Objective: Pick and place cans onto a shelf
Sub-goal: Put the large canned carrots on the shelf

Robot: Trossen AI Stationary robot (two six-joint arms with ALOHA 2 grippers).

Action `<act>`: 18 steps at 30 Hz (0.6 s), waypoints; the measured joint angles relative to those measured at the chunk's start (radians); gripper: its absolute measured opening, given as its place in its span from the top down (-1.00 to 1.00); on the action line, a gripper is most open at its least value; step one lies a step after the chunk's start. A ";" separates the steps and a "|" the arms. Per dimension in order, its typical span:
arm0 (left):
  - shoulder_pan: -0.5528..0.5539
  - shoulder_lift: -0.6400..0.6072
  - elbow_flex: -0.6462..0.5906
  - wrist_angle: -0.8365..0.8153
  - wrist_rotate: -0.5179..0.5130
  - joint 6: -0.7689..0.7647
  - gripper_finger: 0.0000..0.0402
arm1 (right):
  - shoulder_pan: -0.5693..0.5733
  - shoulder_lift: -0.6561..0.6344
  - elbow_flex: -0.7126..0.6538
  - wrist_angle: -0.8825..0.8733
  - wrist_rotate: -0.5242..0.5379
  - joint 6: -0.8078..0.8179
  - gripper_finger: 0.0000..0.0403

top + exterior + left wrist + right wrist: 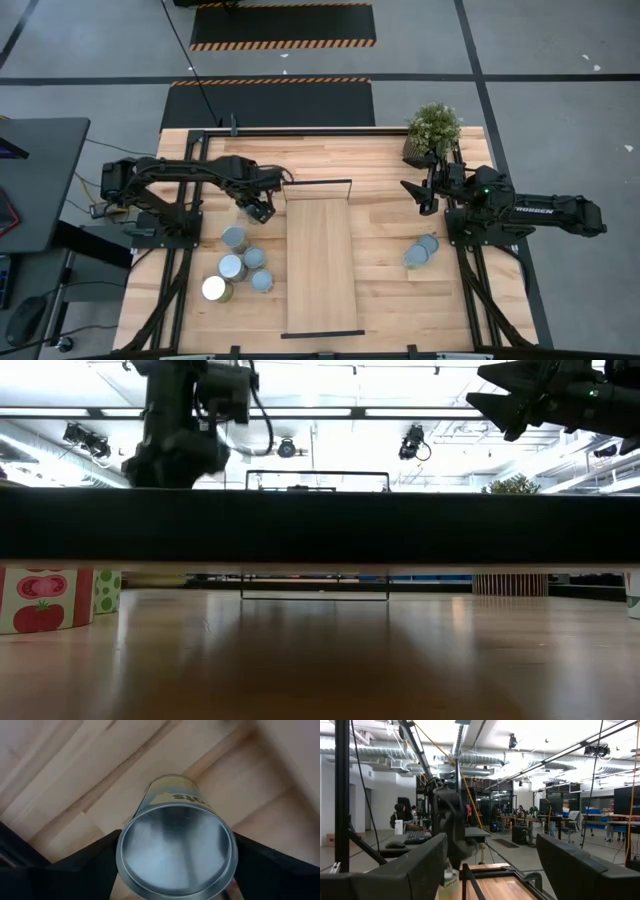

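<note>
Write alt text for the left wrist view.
A silver metal can fills the picture, held between the left gripper's two dark fingers, its round shiny end facing the camera. Behind it lies the pale wooden tabletop.

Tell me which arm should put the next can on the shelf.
Left. The left gripper already grips a can, raised beside the shelf near its far end. The right gripper is open, holds nothing, and waits beside the potted plant.
</note>
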State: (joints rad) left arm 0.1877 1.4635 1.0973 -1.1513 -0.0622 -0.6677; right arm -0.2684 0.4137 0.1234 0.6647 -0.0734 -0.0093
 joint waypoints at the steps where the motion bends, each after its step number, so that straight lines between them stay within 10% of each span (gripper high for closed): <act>1: 0.002 -0.007 0.020 -0.011 0.018 -0.001 -0.62 | 0.000 0.000 0.000 0.000 0.000 0.000 -0.56; 18: -0.248 0.032 0.302 0.030 0.046 -0.207 -0.62 | 0.000 0.000 0.000 0.007 0.001 0.000 -0.56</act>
State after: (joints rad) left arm -0.0603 1.4957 1.3990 -1.1215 -0.0162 -0.8745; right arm -0.2687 0.4138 0.1234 0.6720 -0.0729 -0.0093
